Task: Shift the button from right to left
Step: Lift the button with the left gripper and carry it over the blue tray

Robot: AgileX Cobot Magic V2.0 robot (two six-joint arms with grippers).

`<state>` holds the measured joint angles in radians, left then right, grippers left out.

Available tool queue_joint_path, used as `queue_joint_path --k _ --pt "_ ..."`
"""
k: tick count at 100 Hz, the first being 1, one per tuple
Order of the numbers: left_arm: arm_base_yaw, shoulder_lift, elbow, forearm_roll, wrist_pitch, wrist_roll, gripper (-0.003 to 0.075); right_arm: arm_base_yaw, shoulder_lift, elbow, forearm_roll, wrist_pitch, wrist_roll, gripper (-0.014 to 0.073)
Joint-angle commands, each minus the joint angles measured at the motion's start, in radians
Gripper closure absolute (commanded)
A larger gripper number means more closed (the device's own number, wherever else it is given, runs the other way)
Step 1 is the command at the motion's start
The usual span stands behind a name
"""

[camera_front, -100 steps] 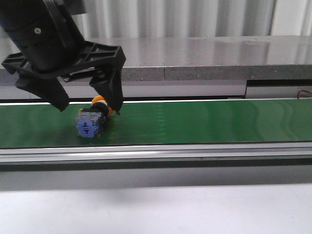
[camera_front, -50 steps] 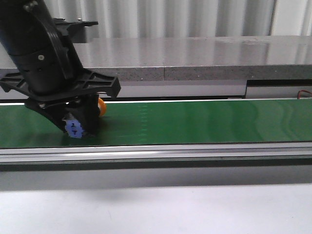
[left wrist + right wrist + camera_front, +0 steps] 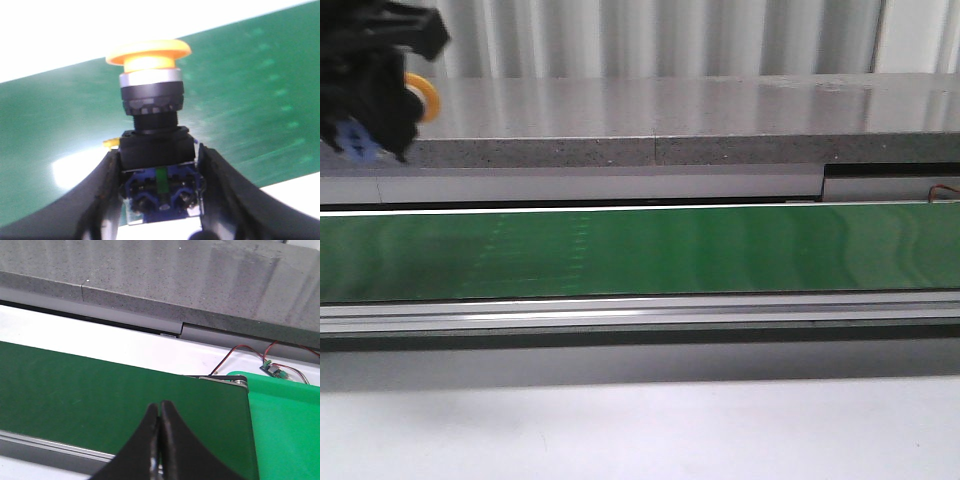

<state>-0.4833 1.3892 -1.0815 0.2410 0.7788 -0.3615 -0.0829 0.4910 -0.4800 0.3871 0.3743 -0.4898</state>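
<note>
Yellow-orange-capped button (image 3: 152,135) (blue base, green spot), green belt (image 3: 720,250), speckled grey ledge (image 3: 150,275)

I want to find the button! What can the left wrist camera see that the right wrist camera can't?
Only the left wrist view shows the button, yellow cap up, pinched at its blue block between the left gripper jaws. Only the right wrist view shows the grey ledge, red wires and the right gripper, jaws closed on nothing. Both show the green belt.

Both grippers carry matte black, curved plastic fingers (image 3: 102,200) (tapering toward rounded tips)
</note>
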Motion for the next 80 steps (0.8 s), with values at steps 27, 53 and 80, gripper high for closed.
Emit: queue_joint_path --k 27,53,80 --pt "0.321 -0.300 0.081 0.036 0.033 0.126 0.0740 -0.003 0.001 -0.030 0.008 -0.067 -0.008 0.0662" --pt "0.516 -0.334 0.110 0.041 0.080 0.152 0.0740 -0.003 0.001 -0.030 0.008 -0.067 -0.008 0.0662" --pt "0.555 -0.334 0.110 0.033 0.071 0.189 0.0740 -0.003 0.001 -0.030 0.008 -0.067 -0.008 0.0662"
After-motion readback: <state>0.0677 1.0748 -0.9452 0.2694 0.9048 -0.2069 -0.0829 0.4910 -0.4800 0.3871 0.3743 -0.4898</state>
